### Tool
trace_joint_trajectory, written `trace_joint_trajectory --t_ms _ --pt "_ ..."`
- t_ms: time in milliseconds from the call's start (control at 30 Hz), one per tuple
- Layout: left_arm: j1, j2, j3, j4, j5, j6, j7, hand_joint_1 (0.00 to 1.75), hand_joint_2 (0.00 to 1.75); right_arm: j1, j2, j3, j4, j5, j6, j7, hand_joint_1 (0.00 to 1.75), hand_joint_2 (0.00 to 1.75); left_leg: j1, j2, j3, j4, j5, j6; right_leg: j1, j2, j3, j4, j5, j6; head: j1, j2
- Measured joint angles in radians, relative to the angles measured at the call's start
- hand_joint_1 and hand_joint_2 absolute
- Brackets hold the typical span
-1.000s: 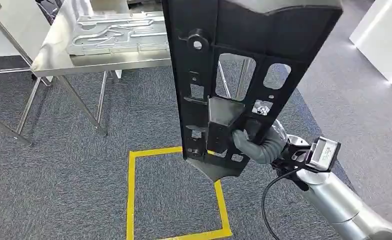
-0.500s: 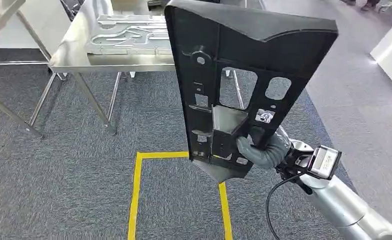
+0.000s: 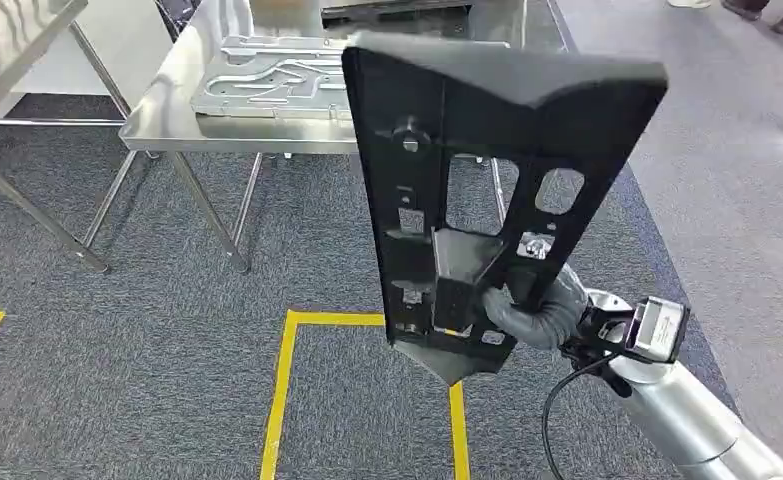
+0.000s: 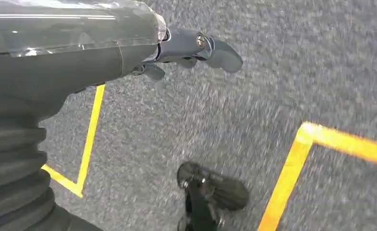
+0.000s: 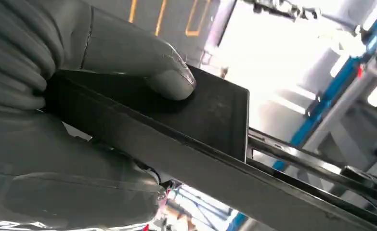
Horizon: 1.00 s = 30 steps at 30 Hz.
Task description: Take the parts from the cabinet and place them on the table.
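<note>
Since a second ago, the whole scene is sliding to the right as the camera turns left. Right hand (image 3: 532,310) is clamping the upright flat black plastic panel with cut-outs (image 3: 487,190), short of the steel table (image 3: 167,125) bearing a grey metal plate (image 3: 267,75). Left hand (image 4: 186,48) is hanging over carpet with fingers loosely apart, grasping nothing.

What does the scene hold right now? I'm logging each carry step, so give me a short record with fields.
held part: black panel, upright, with cut-outs
right hand: grips the panel near its lower end
left hand: holds nothing, hangs over the carpet
table: steel, ahead, beyond the panel
on table: silver metal plate
floor: grey carpet, yellow tape lines
</note>
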Motion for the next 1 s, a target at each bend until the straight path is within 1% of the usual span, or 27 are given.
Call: trace_joint_trajectory --t_ms 33,67,133,167,200,233,267,333,367,400,433,467,500,533,567,600,633,667,700,733,767,800,833,867,900,933,1000 --pt "-0.003 0.003 0.0 0.0 -0.004 -0.006 0.0 0.0 1.75 -0.015 0.005 0.0 -0.005 -0.008 -0.018 0.017 1.71 1.75 0.004 0.005 0.003 0.012 -0.007 -0.005 -0.002 -0.002 0.009 -0.005 -0.001 -0.007 0.0 0.0" --pt "-0.006 0.004 0.0 0.0 -0.01 -0.011 0.0 0.0 1.75 -0.031 0.009 0.0 -0.011 -0.012 -0.038 0.024 1.71 1.75 0.004 0.011 -0.02 0.061 -0.03 -0.008 -0.001 -0.008 0.017 -0.006 -0.007 -0.016 0.0 0.0" --pt "-0.009 0.01 0.0 0.0 -0.013 -0.016 0.0 0.0 1.75 -0.039 0.023 0.003 -0.02 -0.006 -0.067 0.025 1.71 1.75 0.004 0.016 -0.115 0.229 -0.099 -0.014 0.003 -0.015 0.026 -0.006 -0.017 -0.025 0.0 0.0" --pt "-0.007 0.011 0.0 0.0 -0.014 -0.016 0.002 0.0 1.75 -0.039 0.033 0.009 -0.023 0.006 -0.078 0.024 1.71 1.75 0.004 0.017 -0.16 0.301 -0.116 -0.016 0.005 -0.016 0.03 -0.006 -0.022 -0.027 0.0 0.0" --pt "-0.005 0.011 0.0 0.0 -0.014 -0.016 0.003 0.0 1.75 -0.038 0.044 0.015 -0.024 0.018 -0.087 0.023 1.71 1.75 0.004 0.017 -0.19 0.335 -0.11 -0.015 0.007 -0.015 0.036 -0.006 -0.027 -0.028 0.0 0.0" --pt "-0.003 0.011 0.0 0.0 -0.014 -0.016 0.003 0.0 1.75 -0.037 0.054 0.023 -0.027 0.033 -0.094 0.022 1.71 1.75 0.004 0.017 -0.195 0.317 -0.078 -0.012 0.009 -0.014 0.044 -0.006 -0.033 -0.028 0.0 0.0" --pt "-0.004 0.011 0.0 0.0 -0.014 -0.016 0.003 0.0 1.75 -0.036 0.066 0.027 -0.03 0.044 -0.103 0.02 1.71 1.75 0.004 0.017 -0.177 0.256 -0.025 -0.007 0.011 -0.014 0.055 -0.006 -0.04 -0.028 0.0 0.0" --pt "-0.004 0.014 0.0 0.0 -0.015 -0.016 0.003 0.0 1.75 -0.036 0.089 0.032 -0.042 0.061 -0.119 0.015 1.71 1.75 -0.002 0.018 -0.111 0.074 0.092 0.013 0.014 -0.014 0.077 -0.007 -0.055 -0.027 0.0 0.0" --pt "-0.004 0.019 0.0 0.0 -0.015 -0.016 0.003 0.0 1.75 -0.035 0.098 0.033 -0.046 0.066 -0.124 0.014 1.71 1.75 -0.009 0.019 -0.093 0.044 0.086 0.021 0.017 -0.014 0.081 -0.007 -0.061 -0.023 0.0 0.0" --pt "-0.005 0.018 0.0 0.0 -0.015 -0.016 0.003 0.0 1.75 -0.033 0.105 0.034 -0.051 0.07 -0.127 0.014 1.71 1.75 -0.009 0.021 -0.089 0.023 0.078 0.02 0.019 -0.01 0.078 -0.005 -0.064 -0.016 0.0 0.0" --pt "-0.006 0.019 0.0 0.0 -0.015 -0.016 0.003 0.0 1.75 -0.028 0.109 0.034 -0.056 0.073 -0.129 0.014 1.71 1.75 -0.011 0.021 -0.09 0.026 0.077 0.02 0.017 -0.011 0.077 -0.008 -0.065 -0.011 0.0 0.0" --pt "-0.006 0.019 0.0 0.0 -0.015 -0.016 0.003 0.0 1.75 -0.024 0.112 0.034 -0.06 0.076 -0.13 0.014 1.71 1.75 -0.013 0.021 -0.09 0.027 0.074 0.025 0.015 -0.012 0.079 -0.012 -0.067 -0.006 0.0 0.0" --pt "-0.005 0.02 0.0 0.0 -0.016 -0.016 0.003 0.0 1.75 -0.023 0.115 0.034 -0.063 0.075 -0.131 0.014 1.71 1.75 -0.013 0.021 -0.088 0.02 0.073 0.029 0.016 -0.012 0.082 -0.015 -0.069 0.0 0.0 0.0" --pt "-0.005 0.02 -0.001 0.0 -0.016 -0.016 0.003 0.0 1.75 -0.022 0.117 0.032 -0.069 0.076 -0.133 0.014 1.71 1.75 0.002 0.023 -0.075 0.004 0.078 0.034 0.017 -0.011 0.085 -0.01 -0.077 0.006 0.0 0.0" --pt "-0.007 0.02 -0.001 0.0 -0.016 -0.016 0.003 0.0 1.75 -0.02 0.118 0.029 -0.071 0.075 -0.133 0.013 1.71 1.75 0.0 0.023 -0.065 -0.003 0.076 0.038 0.017 -0.01 0.074 0.022 -0.09 0.011 0.0 0.0" --pt "-0.008 0.02 -0.001 0.0 -0.016 -0.016 0.003 0.0 1.75 -0.02 0.119 0.027 -0.072 0.075 -0.134 0.012 1.71 1.75 0.0 0.024 -0.062 -0.004 0.073 0.041 0.016 -0.009 0.041 0.081 -0.119 0.014 0.0 0.0" --pt "-0.01 0.02 -0.001 0.0 -0.016 -0.016 0.003 0.0 1.75 -0.017 0.119 0.026 -0.074 0.075 -0.135 0.012 1.71 1.75 0.0 0.025 -0.058 -0.004 0.068 0.044 0.014 -0.009 -0.014 0.174 -0.157 0.018 0.0 0.0" --pt "-0.01 0.02 -0.001 0.0 -0.016 -0.016 0.003 0.0 1.75 -0.011 0.119 0.027 -0.074 0.075 -0.135 0.012 1.71 1.75 -0.001 0.026 -0.055 -0.004 0.064 0.045 0.012 -0.009 -0.064 0.253 -0.182 0.021 0.0 0.0" --pt "-0.01 0.02 -0.001 0.0 -0.016 -0.016 0.003 0.0 1.75 -0.004 0.12 0.026 -0.074 0.075 -0.135 0.012 1.71 1.75 0.0 0.027 -0.049 -0.003 0.058 0.045 0.01 -0.009 -0.106 0.31 -0.185 0.024 0.0 0.0" --pt "-0.009 0.02 -0.001 0.0 -0.016 -0.016 0.003 0.0 1.75 -0.001 0.12 0.026 -0.074 0.075 -0.135 0.012 1.71 1.75 0.0 0.027 -0.04 -0.003 0.051 0.044 0.007 -0.01 -0.119 0.307 -0.156 0.026 0.0 0.0" --pt "-0.009 0.02 -0.001 0.0 -0.016 -0.016 0.003 0.0 1.75 0.0 0.12 0.026 -0.074 0.075 -0.135 0.012 1.71 1.75 0.0 0.028 -0.028 -0.003 0.044 0.042 0.005 -0.011 -0.106 0.259 -0.107 0.027 0.0 0.0" --pt "-0.009 0.02 -0.001 0.0 -0.016 -0.016 0.003 0.0 1.75 0.0 0.12 0.026 -0.074 0.075 -0.135 0.012 1.71 1.75 0.002 0.028 -0.015 -0.002 0.035 0.04 0.004 -0.013 -0.074 0.175 -0.045 0.027 0.0 0.0" --pt "-0.01 0.019 -0.001 0.0 -0.016 -0.016 0.003 0.0 1.75 0.0 0.121 0.024 -0.074 0.074 -0.135 0.011 1.71 1.75 0.002 0.029 -0.002 -0.002 0.025 0.035 0.004 -0.022 -0.035 0.077 0.015 0.025 0.0 0.0" --pt "-0.009 0.019 -0.001 0.0 -0.016 -0.016 0.005 0.0 1.75 0.0 0.121 0.023 -0.074 0.071 -0.131 0.006 1.71 1.75 0.0 0.03 -0.001 -0.001 0.016 0.029 0.006 -0.043 -0.014 0.018 0.032 0.02 0.0 0.0" --pt "-0.011 0.019 -0.001 0.0 -0.016 -0.016 0.006 0.0 1.75 -0.003 0.121 0.021 -0.075 0.064 -0.126 0.002 1.71 1.75 -0.007 0.03 0.005 0.007 0.007 0.022 0.015 -0.044 -0.001 -0.003 0.016 0.015 0.0 0.0" --pt "-0.01 0.02 -0.001 0.0 -0.018 -0.016 0.007 0.0 1.75 -0.003 0.121 0.016 -0.075 0.056 -0.119 -0.004 1.71 1.75 -0.007 0.033 0.004 0.002 0.007 0.018 0.015 -0.039 -0.007 0.003 0.012 0.006 -0.001 0.0" --pt "-0.009 0.02 -0.002 0.0 -0.022 -0.017 0.008 0.0 1.75 -0.005 0.121 0.003 -0.076 0.045 -0.114 -0.007 1.71 1.75 -0.006 0.047 0.01 -0.003 0.0 0.008 0.018 -0.024 -0.009 0.001 0.006 -0.005 0.0 0.0"
